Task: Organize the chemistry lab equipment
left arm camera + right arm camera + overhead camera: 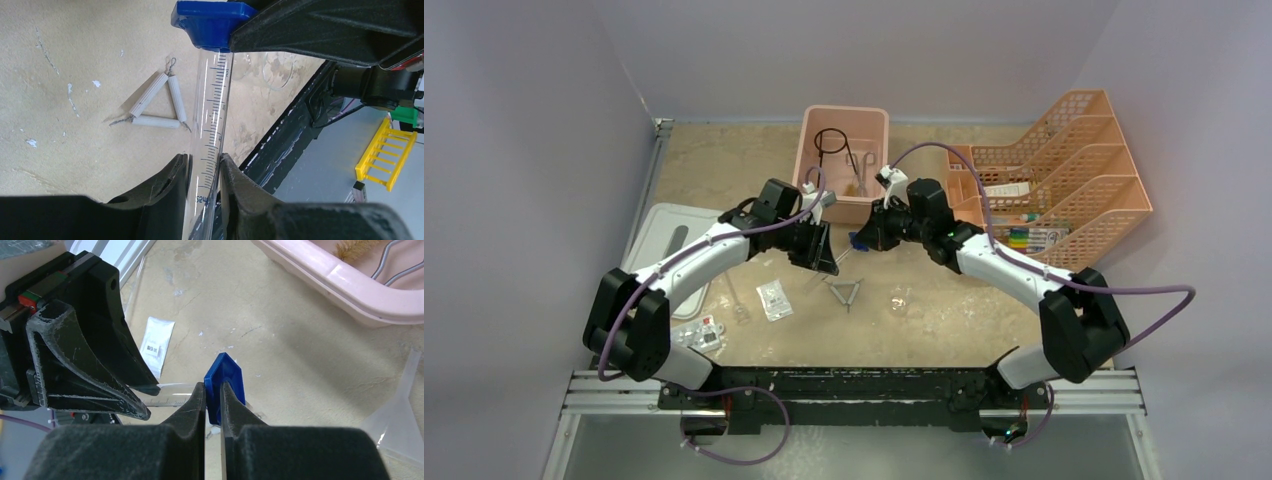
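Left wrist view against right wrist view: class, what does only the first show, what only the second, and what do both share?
Only the left wrist view: the wire triangle lying on the table. Only the right wrist view: the pink tub, a white packet and a clear funnel. Both: the graduated cylinder, the right gripper shut on its blue base, the left gripper straddling its tube.

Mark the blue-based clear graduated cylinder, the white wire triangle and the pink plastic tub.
Blue-based clear graduated cylinder (pixel 212 110): left wrist view, marked tube.
White wire triangle (pixel 155 121): left wrist view, bottom bar.
Pink plastic tub (pixel 350 285): right wrist view, rim.
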Motion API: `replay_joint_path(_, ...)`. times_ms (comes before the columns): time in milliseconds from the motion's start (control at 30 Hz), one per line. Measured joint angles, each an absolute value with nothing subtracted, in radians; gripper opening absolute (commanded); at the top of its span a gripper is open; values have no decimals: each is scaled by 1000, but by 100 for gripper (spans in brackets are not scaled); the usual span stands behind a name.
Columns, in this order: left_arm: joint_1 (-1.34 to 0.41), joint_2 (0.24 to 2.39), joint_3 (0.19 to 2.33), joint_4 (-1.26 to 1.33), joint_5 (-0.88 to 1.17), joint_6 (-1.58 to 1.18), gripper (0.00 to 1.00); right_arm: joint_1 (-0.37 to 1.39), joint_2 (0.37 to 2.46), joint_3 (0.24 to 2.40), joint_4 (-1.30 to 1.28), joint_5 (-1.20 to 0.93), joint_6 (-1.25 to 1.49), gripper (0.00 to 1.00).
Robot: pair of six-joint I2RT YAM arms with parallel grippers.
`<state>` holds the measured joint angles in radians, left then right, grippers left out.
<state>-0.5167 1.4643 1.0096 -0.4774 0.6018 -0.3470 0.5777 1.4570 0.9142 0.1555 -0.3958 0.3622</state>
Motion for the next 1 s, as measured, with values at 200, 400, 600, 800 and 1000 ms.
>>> replay_joint_path(200,-518,1460,1025,-489,587,-339,10,578,1440,918,144,-395,377,46)
replay_joint_path(400,-517,1378,1040,-489,581,-338,11,578,1319,952,105,-310,422,54)
replay_joint_path(600,-517,1327,1137,-454,563,-360,8,578,1217,1047,72,-106,445,56)
replay_joint_path(800,-517,1346,1213,-305,422,-465,8,578,1174,1163,-43,160,458,56)
replay_joint_path(1000,-517,1527,1361,-171,232,-574,10,577,1144,1191,-86,276,444,55)
